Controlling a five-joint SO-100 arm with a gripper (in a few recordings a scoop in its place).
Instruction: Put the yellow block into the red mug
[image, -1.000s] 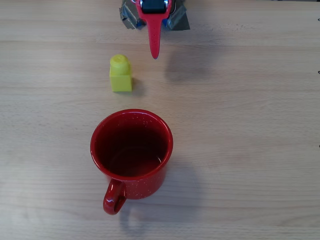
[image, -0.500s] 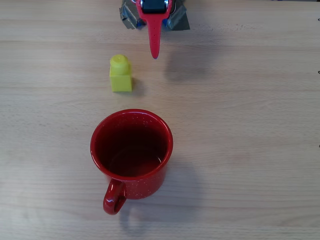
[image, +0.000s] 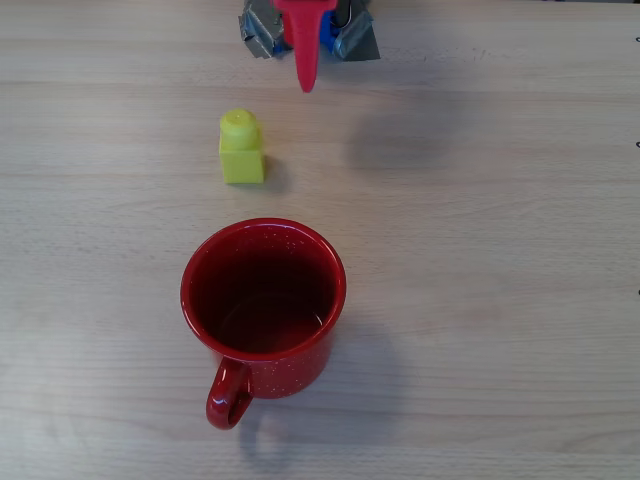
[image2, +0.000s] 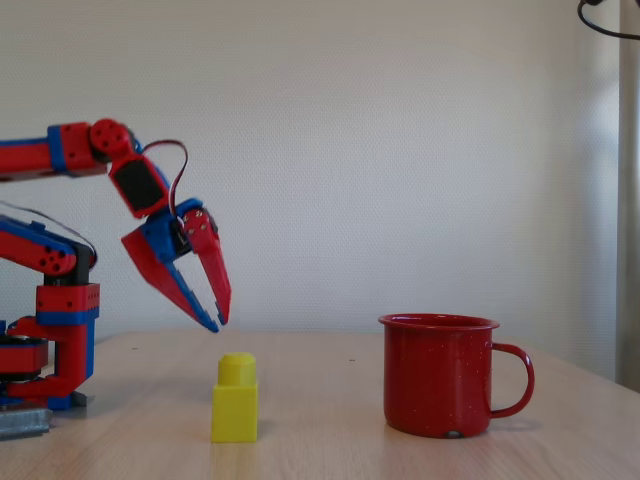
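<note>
The yellow block (image: 241, 150) (image2: 236, 400) stands upright on the wooden table, stud on top. The red mug (image: 263, 300) (image2: 440, 375) stands upright and holds nothing; its handle points to the bottom edge of the overhead view and to the right in the fixed view. My red and blue gripper (image: 305, 85) (image2: 218, 322) hangs in the air, fingers angled down with the tips together and nothing between them. In the fixed view its tips are above the block and slightly to the left, well clear of the stud. From overhead it lies beyond the block and to the right.
The arm's base (image2: 50, 340) is fixed at the table's far edge with grey tape (image: 262, 35). Bare wood table (image: 500, 250) lies right of the mug and block. A pale wall stands behind the table in the fixed view.
The gripper tip has drawn back toward the top edge of the overhead view, and its shadow on the table has shifted right. Block and mug have not moved.
</note>
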